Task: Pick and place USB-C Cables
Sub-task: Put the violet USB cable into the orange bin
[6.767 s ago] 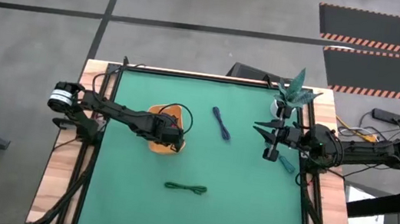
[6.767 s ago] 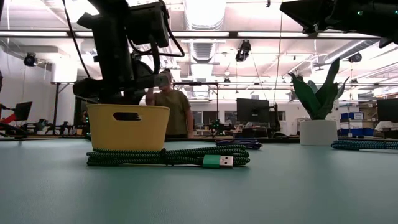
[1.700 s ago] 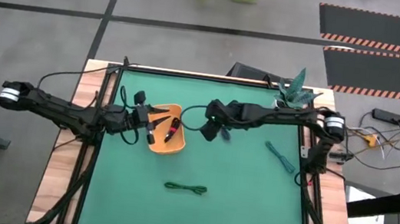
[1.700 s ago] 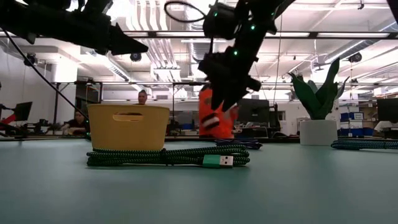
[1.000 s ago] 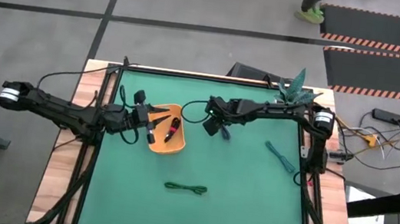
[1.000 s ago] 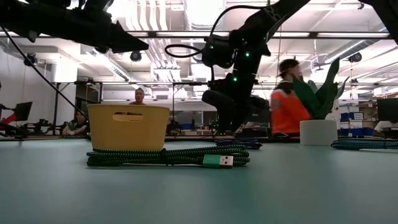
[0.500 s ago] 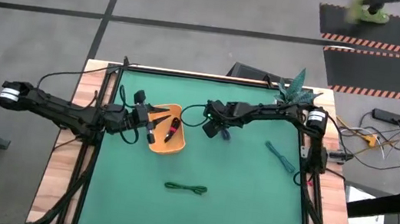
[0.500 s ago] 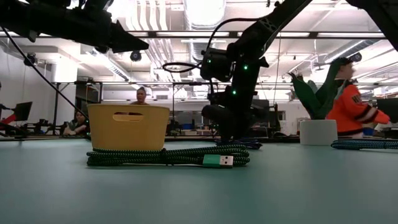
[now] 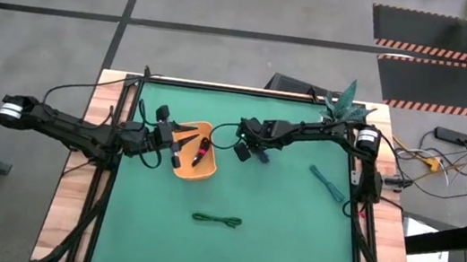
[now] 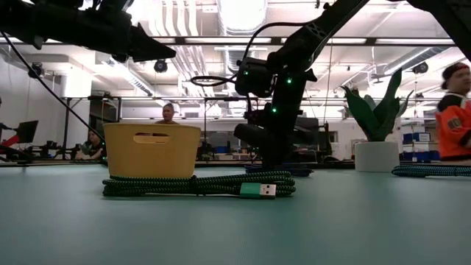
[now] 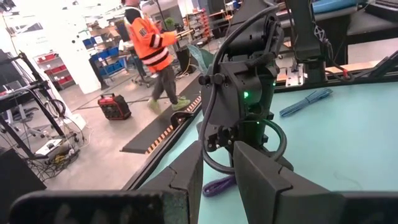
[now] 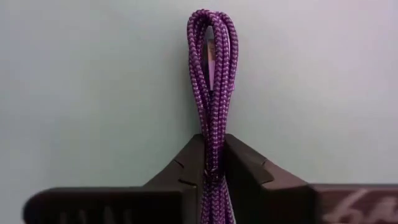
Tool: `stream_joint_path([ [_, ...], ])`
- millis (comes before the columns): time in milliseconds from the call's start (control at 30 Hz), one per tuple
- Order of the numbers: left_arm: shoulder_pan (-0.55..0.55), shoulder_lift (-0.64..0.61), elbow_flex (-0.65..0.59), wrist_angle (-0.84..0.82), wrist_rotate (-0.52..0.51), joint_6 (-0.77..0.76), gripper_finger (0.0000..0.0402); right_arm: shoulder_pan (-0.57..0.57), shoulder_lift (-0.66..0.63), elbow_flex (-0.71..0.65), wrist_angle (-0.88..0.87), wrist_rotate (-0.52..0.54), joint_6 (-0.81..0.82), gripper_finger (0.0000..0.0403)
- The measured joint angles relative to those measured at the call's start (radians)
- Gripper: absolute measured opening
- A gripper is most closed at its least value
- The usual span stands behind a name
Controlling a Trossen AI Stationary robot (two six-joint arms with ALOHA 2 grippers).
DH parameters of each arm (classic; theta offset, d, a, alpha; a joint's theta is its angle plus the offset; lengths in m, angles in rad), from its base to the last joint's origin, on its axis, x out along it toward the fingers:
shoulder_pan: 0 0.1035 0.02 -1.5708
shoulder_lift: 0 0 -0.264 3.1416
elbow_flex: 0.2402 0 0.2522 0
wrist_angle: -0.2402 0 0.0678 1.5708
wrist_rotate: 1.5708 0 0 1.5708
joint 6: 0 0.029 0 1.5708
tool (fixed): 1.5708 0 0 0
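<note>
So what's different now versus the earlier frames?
The right tool swung from the plant corner to mid-table, dropped, and closed on the purple cable. The left tool rose higher over the orange tray. The green cable and teal cable stayed put.

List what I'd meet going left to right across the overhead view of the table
Left pincer → orange tray → green cable → right pincer, shut on the purple cable → teal cable → potted plant.
</note>
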Motion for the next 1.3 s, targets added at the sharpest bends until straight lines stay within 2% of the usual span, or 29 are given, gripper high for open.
stream_joint_path([
  [133,-0.001,-0.008,-0.004,-0.002,0.000,-0.001,0.0075,0.003,-0.008,-0.002,0.000,0.000,0.021,0.0022],
  [500,-0.001,-0.027,-0.005,-0.003,0.000,-0.002,0.0075,0.031,-0.057,-0.005,-0.018,0.034,0.004,0.0027],
  [1000,-0.001,-0.158,-0.032,-0.006,0.000,-0.029,0.0075,0.100,-0.149,-0.003,-0.002,0.079,-0.022,0.0027],
  [1300,-0.001,-0.165,-0.033,-0.014,0.000,-0.029,0.0075,0.138,-0.180,-0.002,0.105,0.080,-0.061,0.0027],
])
